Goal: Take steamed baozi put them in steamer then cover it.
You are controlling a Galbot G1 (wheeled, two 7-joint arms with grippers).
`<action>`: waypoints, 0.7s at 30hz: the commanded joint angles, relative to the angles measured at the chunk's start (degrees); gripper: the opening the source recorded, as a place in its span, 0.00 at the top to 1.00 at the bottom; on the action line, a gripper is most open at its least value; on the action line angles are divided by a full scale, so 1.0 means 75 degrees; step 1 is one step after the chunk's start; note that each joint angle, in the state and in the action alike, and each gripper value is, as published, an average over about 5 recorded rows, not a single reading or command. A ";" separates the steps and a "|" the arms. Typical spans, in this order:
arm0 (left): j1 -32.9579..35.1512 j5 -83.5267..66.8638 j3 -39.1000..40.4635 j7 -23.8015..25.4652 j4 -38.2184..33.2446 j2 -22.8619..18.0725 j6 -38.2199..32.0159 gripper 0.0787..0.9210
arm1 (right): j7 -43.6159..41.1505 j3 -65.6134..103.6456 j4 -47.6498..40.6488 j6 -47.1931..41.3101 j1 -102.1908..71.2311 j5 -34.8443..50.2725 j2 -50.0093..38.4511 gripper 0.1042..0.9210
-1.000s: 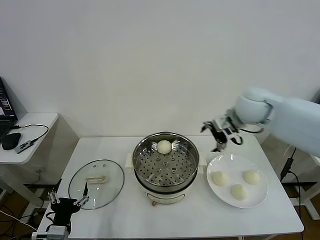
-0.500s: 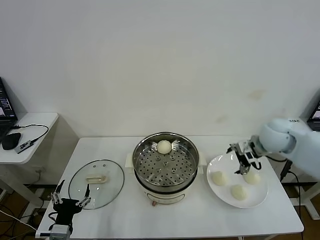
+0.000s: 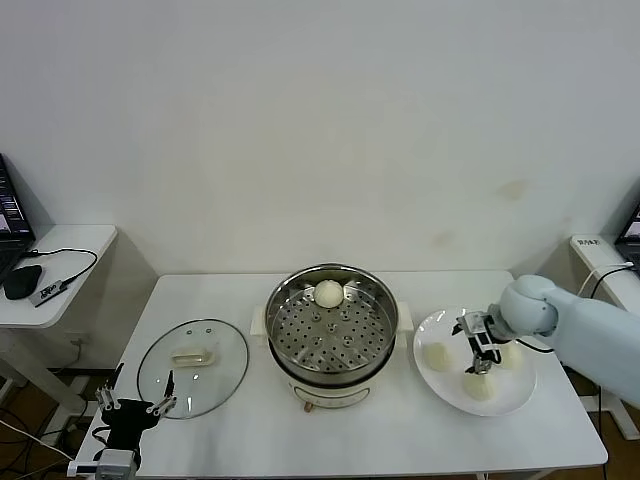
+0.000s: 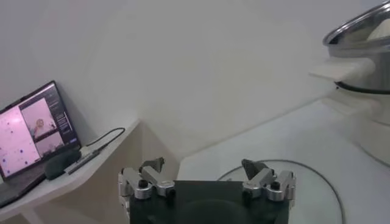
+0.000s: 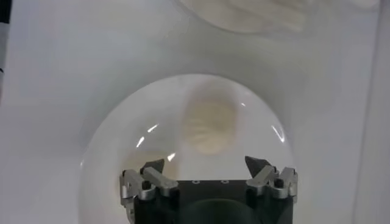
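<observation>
Crowding the right hand [image 3: 478,346]: three steamed baozi [image 3: 478,384], plate [image 3: 445,392].

A white plate [image 3: 442,389] is set near the right edge of the white desk [image 3: 250,440]. Beyond the desk's left edge, a small white side table [image 3: 75,240] is seen, on which a black mouse [image 3: 20,281], a cable [image 3: 70,259] and an open laptop [image 4: 33,131] are placed.

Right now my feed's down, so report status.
Right gripper open over plate, above a baozi. Left gripper open, parked by cover. One baozi in steamer. Nothing blocking.
</observation>
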 commanded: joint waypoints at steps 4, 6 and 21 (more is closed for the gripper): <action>0.0000 0.0014 -0.0005 0.0001 0.0071 0.0015 0.0003 0.12 | 0.0137 0.0645 -0.1259 0.0100 -0.0824 -0.0227 0.1236 0.12; -0.0001 0.0017 -0.0004 0.0003 0.0085 0.0014 0.0002 0.12 | 0.0131 0.0627 -0.1245 0.0046 -0.0815 -0.0206 0.1267 0.12; -0.0004 0.0029 0.0039 -0.0003 0.0058 -0.0038 0.0000 0.12 | -0.0054 0.0636 -0.1182 -0.0142 -0.0736 -0.0193 0.1127 0.29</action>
